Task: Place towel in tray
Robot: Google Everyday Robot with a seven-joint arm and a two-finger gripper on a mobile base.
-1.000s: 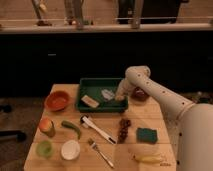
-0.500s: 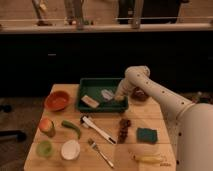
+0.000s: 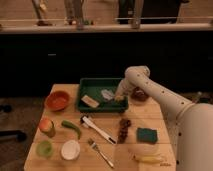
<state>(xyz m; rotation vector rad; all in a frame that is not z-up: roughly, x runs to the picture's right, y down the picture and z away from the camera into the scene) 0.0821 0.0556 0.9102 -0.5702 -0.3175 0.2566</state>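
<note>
While the towel (image 3: 107, 94) lay inside the tray (image 3: 93, 83), right of the tan block (image 3: 90, 101), the tool (image 3: 119, 97) sat low over the tray's right end, just beside the towel. Tool state: couldn't tell. Orange bowl (image 3: 57, 100) sat left of the tray on the table (image 3: 35, 149).

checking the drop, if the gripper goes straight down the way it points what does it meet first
Most likely the towel, or the floor of the tray beside it. The gripper points down over the tray's right end, right by the towel; depth is unclear.
</note>
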